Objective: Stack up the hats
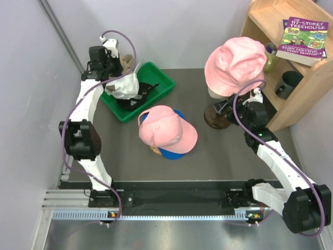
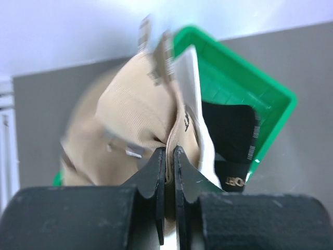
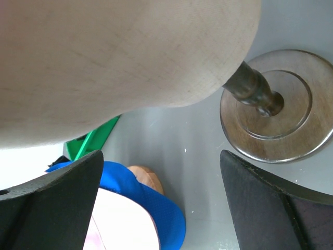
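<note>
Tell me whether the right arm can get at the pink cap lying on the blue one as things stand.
Probably yes. The right gripper has its jaws open and empty, and only bare table lies between it and the pink cap on the blue cap.

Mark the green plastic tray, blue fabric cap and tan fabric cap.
green plastic tray (image 1: 158, 75), top external view, bare far corner.
blue fabric cap (image 1: 171, 154), top external view, exposed near edge.
tan fabric cap (image 2: 130, 114), left wrist view, crown fabric.

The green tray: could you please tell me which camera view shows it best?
The top external view: the green tray shows nearly whole, though a pale cap covers part of it. The left wrist view catches only one corner behind that cap; the right wrist view, just a green sliver.
</note>
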You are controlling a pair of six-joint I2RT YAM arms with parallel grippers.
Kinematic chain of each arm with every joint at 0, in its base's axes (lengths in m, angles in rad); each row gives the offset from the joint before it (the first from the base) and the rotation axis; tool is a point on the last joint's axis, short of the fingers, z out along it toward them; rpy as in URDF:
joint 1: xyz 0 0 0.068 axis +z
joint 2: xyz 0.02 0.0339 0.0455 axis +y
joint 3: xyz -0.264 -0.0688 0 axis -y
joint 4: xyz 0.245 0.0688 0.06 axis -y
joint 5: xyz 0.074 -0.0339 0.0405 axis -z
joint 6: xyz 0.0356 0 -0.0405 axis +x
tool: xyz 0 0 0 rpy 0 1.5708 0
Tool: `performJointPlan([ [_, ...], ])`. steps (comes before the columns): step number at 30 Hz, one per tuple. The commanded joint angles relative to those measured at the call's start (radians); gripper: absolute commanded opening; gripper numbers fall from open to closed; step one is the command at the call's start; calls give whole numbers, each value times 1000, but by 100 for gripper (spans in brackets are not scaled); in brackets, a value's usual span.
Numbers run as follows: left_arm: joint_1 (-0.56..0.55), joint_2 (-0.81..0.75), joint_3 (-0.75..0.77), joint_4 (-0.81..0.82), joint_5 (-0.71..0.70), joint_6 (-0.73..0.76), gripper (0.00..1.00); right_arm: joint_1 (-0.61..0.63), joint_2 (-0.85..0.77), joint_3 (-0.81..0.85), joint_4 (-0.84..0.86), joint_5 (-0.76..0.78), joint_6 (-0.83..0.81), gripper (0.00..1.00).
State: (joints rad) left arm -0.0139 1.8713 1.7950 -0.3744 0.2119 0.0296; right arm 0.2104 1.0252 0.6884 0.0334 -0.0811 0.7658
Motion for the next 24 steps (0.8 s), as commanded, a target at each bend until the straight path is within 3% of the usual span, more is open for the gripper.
performJointPlan([
  [1,-4,-95,-32,11,43,15,0,-17,-53,7,20,-26,-16,93],
  [11,-20,-199,-304,6,135,-60,0,-19,-148,-41,-24,-34,-26,93],
  [16,-20,-190,-344,12,179,-121,0,-17,-177,-55,-30,-48,-25,93],
  [20,-20,-216,-339,37,135,-155,37,-19,-194,-56,-30,-49,-28,93],
  [21,-20,-219,-332,38,127,-158,54,-19,-198,-59,-30,-49,-26,93],
  [24,-20,-212,-292,45,129,-174,71,-19,-211,-67,-59,-49,-26,93],
])
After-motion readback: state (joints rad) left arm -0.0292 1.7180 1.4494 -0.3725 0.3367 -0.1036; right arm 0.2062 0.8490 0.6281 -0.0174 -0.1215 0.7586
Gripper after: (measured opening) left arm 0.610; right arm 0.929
